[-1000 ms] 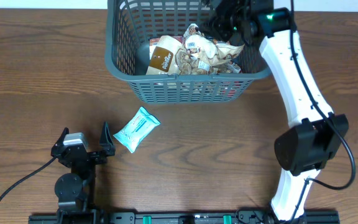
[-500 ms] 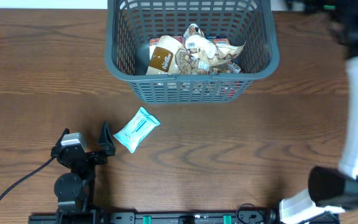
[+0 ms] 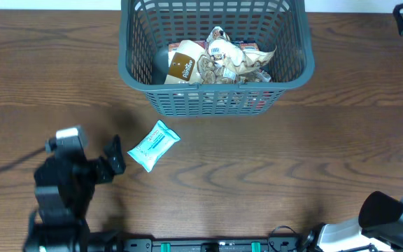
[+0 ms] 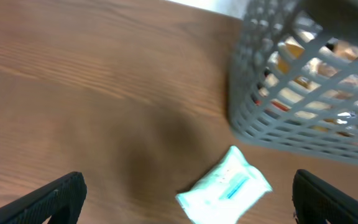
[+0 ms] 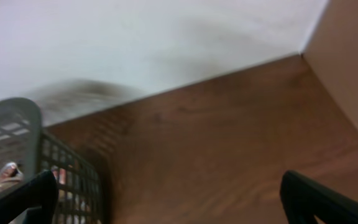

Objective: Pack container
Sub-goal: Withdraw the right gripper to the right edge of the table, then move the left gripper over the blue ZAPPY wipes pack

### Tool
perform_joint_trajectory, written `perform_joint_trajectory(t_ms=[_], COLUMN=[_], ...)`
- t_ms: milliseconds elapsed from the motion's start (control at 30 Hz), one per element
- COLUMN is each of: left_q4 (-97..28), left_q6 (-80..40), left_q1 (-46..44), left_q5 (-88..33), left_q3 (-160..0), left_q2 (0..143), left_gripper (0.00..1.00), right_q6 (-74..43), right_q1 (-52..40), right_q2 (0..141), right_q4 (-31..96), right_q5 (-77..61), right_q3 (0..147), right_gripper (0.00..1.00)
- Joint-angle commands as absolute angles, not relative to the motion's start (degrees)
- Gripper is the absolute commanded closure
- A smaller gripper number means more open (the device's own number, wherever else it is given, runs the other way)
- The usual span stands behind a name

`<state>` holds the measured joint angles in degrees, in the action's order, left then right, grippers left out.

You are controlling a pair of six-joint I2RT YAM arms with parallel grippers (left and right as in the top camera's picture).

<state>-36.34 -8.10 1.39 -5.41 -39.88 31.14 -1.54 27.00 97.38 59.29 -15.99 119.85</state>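
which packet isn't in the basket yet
The light blue packet, lying alone on the table in front of the basket; the others, like the brown packet, are inside it.

Brown wood-grain table (image 3: 271,175), smooth, with a soft low sheen and darker streaks along the grain. At the far edge, dark grey moulded plastic container (image 3: 215,105), matt, with slotted lattice walls and a thick smooth rim. Inside, crinkled snack packets (image 3: 222,59) in glossy film, creases catching the light. Left of the middle, toward the near edge, turquoise packet (image 3: 154,145) in soft, slightly shiny plastic wrap. Just beside it, left gripper (image 3: 116,157), black and matt, hard plastic by the look. Beyond the far right corner, plain white surface (image 5: 135,43), matt.
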Motion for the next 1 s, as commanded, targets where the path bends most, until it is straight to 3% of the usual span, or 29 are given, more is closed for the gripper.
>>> perform_joint_trajectory(t_ms=[0, 133, 333, 700, 967], left_q4=[-40.82, -49.52, -57.39, -57.89, -61.63], left_q6=[-8.69, -8.16, 1.72, 11.11, 11.09], left_q1=[1.3, 1.23, -0.62, -10.39, -10.92], left_q5=[-12.01, -12.49, -12.69, -12.62, -12.64], left_q3=[-48.73, -58.5, -66.52, -66.72, -66.72], left_q2=[41.65, 52.73, 61.89, 64.42, 64.42], left_gripper=[0.01, 0.01, 0.01, 0.01, 0.01], right_q6=[-2.59, -2.52, -2.55, -0.14, 0.14], right_q1=[28.53, 29.34, 28.97, 27.4, 25.06], right_q2=[98.52, 98.52, 98.52, 98.52, 98.52], right_q4=[58.92, 56.23, 51.07, 47.16, 45.89], right_q5=[-14.0, -12.86, -12.86, -12.23, -12.23], right_q3=[115.07, 107.11, 95.64, 84.51, 84.44], right_gripper=[0.01, 0.01, 0.01, 0.01, 0.01])
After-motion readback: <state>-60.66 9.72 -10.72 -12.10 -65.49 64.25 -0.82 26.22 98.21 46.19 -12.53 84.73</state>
